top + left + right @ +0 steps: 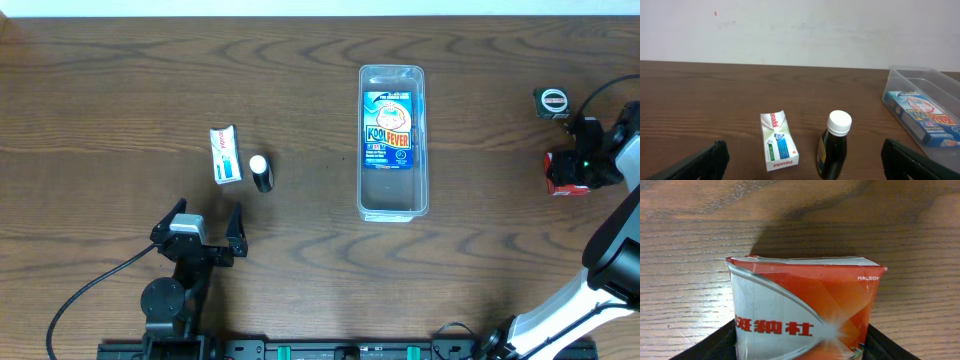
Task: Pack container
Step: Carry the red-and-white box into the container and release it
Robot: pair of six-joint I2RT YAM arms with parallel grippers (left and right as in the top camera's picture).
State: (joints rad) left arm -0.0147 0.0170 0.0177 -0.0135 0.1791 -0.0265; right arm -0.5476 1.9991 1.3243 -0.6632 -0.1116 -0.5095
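The left arm (188, 268) is black throughout, with a round joint housing (163, 297) near its base and a small grey block (183, 227) at the wrist. A thin black cable (85, 288) curves off it toward the near left. The left gripper (208, 215) has two matte black, wedge-shaped fingers (700, 162). The right arm (612, 255) has white tubular links between black joints, and its black wrist shows a small green light (583, 156). The right gripper (568, 172) also has black fingers (705, 347). A thin black cable (600, 88) arcs beside it.
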